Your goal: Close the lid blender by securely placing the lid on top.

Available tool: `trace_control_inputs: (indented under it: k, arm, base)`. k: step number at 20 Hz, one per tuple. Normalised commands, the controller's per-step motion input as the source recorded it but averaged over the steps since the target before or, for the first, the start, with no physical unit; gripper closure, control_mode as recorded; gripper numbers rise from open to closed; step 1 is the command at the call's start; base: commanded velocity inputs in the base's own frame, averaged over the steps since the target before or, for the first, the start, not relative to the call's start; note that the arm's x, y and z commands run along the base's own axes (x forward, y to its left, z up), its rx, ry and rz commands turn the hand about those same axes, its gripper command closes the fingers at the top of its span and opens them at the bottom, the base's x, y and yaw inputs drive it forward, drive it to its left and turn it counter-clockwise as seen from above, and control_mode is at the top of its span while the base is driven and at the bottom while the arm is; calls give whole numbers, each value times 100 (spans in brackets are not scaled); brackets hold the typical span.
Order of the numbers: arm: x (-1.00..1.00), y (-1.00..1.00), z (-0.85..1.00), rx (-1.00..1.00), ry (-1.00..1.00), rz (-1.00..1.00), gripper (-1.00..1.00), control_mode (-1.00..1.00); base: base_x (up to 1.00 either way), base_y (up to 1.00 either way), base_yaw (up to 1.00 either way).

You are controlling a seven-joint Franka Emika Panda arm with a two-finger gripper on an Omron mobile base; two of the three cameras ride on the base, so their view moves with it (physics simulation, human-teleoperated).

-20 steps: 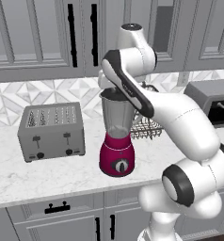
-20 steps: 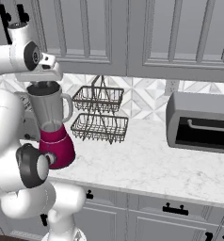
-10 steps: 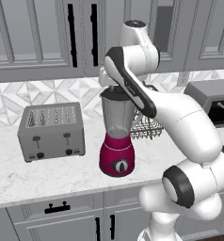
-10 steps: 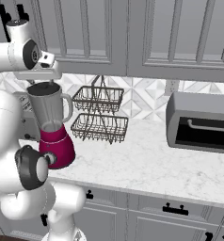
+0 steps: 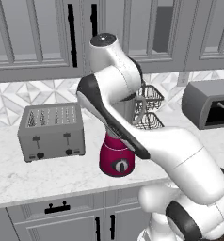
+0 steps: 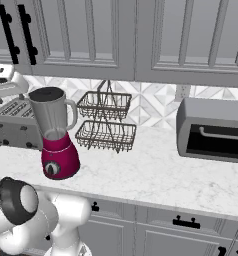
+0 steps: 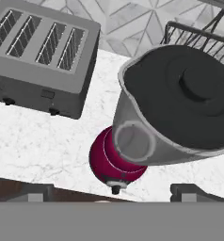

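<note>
The blender stands on the counter with its magenta base and black dial facing front. The black lid lies flat in the mouth of the clear grey jar, covering it; in the right base view the lid caps the jar top. My gripper hovers above and to one side of the jar, open, with nothing between its fingertips. In the left base view my own arm hides the jar.
A grey toaster stands left of the blender. A two-tier wire basket stands right behind it, and a grey toaster oven sits at the far right. Cabinets hang above the counter.
My arm has swung left and away from above the jar, now crossing in front of it in the left base view. The blender and lid have not moved.
</note>
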Motion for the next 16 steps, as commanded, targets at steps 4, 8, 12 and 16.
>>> trace_control_inputs:
  k: [4, 8, 12, 16]
  arm:
    - [-100, 62, -97, -19, -16, 2, -100, -100]
    - [-100, 6, -100, -6, 0, 1, -100, -100]
    - [-88, 0, -98, 0, 0, 0, -100, -100]
    - [-4, 0, 0, 1, 0, 0, -100, -100]
  base:
    - [0, 0, 0]
    - [0, 0, 0]
    - [0, 0, 0]
    - [0, 0, 0]
